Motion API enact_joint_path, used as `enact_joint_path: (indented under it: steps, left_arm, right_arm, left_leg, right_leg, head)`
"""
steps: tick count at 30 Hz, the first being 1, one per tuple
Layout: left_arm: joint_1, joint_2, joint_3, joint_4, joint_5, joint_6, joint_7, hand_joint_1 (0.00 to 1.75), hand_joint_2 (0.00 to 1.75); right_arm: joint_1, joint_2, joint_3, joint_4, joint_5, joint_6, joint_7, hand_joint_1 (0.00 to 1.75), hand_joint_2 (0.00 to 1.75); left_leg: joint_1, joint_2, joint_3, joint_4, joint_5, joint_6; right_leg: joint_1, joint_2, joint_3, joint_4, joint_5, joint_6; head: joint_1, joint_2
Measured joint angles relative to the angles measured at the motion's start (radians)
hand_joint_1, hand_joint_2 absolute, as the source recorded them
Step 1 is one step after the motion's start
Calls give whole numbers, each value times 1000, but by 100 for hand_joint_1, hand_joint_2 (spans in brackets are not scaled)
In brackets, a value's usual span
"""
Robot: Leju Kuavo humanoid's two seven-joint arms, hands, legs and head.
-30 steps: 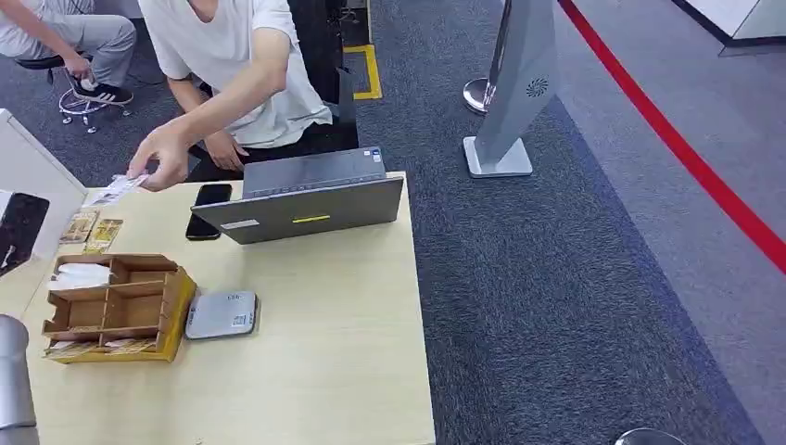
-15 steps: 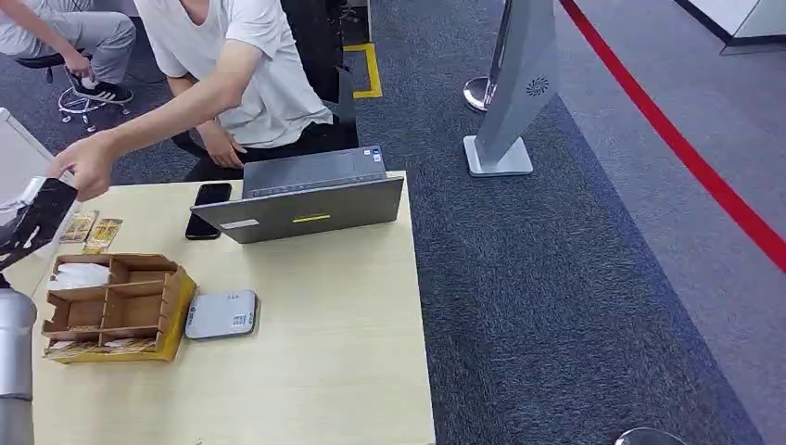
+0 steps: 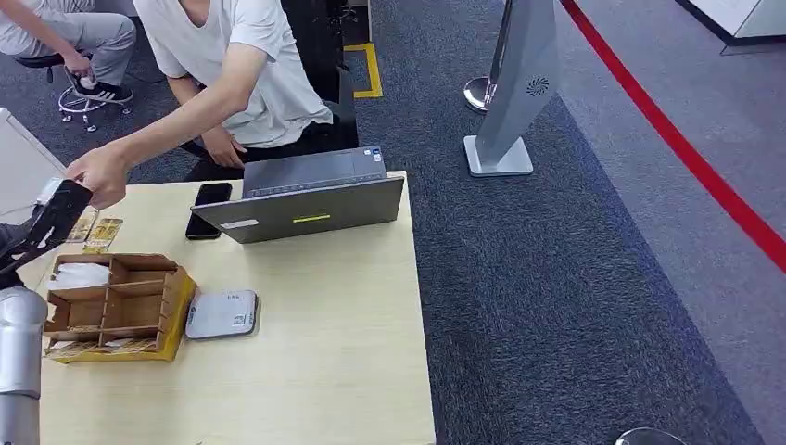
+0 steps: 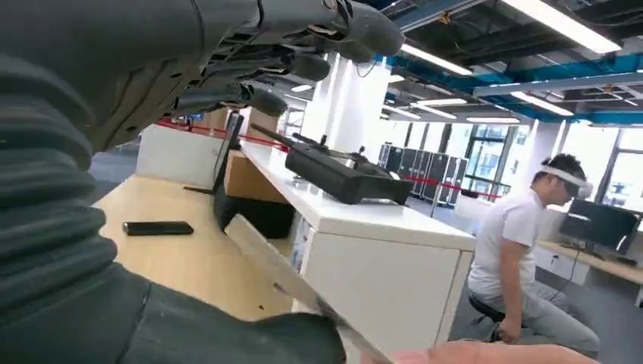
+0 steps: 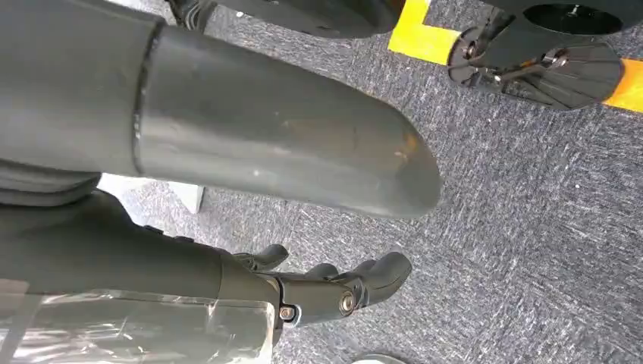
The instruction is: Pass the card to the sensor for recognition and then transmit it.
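A: Firstly, containers. What sits on the table [image 3: 324,362]?

B: One wooden organizer [image 3: 116,306], divided into compartments. The back-left compartment holds white paper; flat cards lie along its front edge. A grey sensor box [image 3: 221,314] rests just beside it. Two loose yellow cards [image 3: 93,228] lie behind it, near a black phone [image 3: 208,208] and a grey laptop [image 3: 310,197].

A: Changes since the previous frames?

B: A second ago the person's hand [image 3: 100,173] held the card out over the table's left corner. Now it meets the left hand [image 3: 48,222], which has risen at the left edge.

A: Hand poses?

B: Left hand raised on its silver arm, dark fingers [image 4: 303,61] spread above; the card [image 4: 292,284] runs as a thin edge between thumb and the person's fingertips. Whether it is gripped, I cannot tell. Right hand [image 5: 334,288] hangs over carpet, fingers curled loosely, holding nothing.
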Motion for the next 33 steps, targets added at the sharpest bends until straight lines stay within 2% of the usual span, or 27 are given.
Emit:
enact_joint_path:
  steps: [31, 33]
  left_arm:
    - [24, -16, -39, -30, 36, 1, -13, 175, 175]
    - [27, -19, -40, -32, 35, 16, -21, 175, 175]
  right_arm:
    - [1, -1, 0, 0, 14, -1, -3, 0, 0]
    - [1, -1, 0, 0, 15, -1, -3, 0, 0]
  left_leg:
    - [0, 0, 0, 0, 0, 0]
    - [0, 0, 0, 0, 0, 0]
  right_leg:
    - [0, 0, 0, 0, 0, 0]
    - [0, 0, 0, 0, 0, 0]
  head:
    - [0, 0]
    - [0, 0]
